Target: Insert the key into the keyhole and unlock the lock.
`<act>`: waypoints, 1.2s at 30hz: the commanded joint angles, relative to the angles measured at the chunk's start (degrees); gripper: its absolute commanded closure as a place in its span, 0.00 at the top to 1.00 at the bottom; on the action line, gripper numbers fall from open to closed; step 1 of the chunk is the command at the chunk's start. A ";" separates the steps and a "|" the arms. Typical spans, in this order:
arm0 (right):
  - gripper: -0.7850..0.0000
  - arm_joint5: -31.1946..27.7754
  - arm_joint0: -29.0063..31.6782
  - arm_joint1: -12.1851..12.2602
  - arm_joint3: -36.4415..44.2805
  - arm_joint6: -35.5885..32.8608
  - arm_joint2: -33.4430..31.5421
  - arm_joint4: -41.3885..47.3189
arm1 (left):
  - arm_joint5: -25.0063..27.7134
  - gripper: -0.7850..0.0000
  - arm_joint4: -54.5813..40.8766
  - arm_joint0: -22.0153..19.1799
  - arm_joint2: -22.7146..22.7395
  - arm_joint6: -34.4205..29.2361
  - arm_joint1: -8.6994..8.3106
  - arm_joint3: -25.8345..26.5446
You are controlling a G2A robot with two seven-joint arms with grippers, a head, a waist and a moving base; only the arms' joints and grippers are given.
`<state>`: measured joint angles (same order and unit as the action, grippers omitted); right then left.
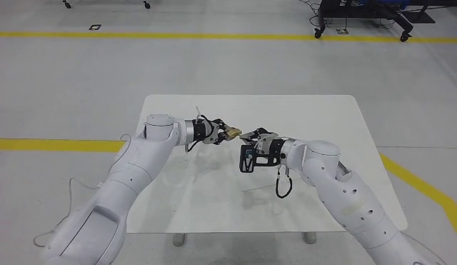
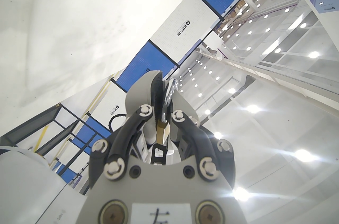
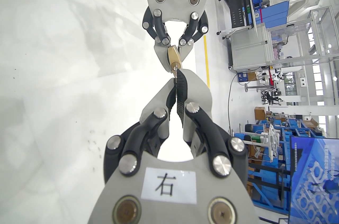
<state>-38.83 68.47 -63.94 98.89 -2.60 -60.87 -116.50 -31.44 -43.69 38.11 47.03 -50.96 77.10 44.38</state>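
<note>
Above the middle of the white table (image 1: 314, 115), my two grippers meet tip to tip. My left gripper (image 1: 226, 131) is shut on a brass padlock (image 1: 234, 131). In the left wrist view the lock's brass body (image 2: 160, 131) and silver shackle (image 2: 169, 95) sit between the fingers (image 2: 143, 92). My right gripper (image 3: 177, 78) is shut on the key. Only the key's short metal shaft (image 3: 174, 73) shows, touching the keyhole face of the padlock (image 3: 173, 57). How deep it sits I cannot tell. My left gripper (image 3: 172, 62) faces the right wrist camera.
A black cable loop (image 1: 284, 186) hangs under my right arm's wrist. Yellow floor lines (image 1: 214, 35) run behind and beside the table. A dark wheeled frame (image 1: 364, 11) stands far back right, off the table.
</note>
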 commanded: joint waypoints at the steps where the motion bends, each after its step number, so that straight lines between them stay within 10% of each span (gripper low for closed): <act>1: 0.00 0.41 0.24 -0.01 0.27 -1.05 -0.07 -0.10 | 0.46 0.00 -0.04 0.14 0.25 0.88 0.05 0.12; 36: 0.00 1.60 1.78 -0.65 3.85 -11.17 2.45 -2.40 | 1.69 0.00 2.86 5.07 3.34 8.84 -0.63 7.63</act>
<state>-37.26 70.41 -64.53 102.87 -13.68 -58.57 -119.03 -29.77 -41.04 43.06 50.35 -42.25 76.48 51.85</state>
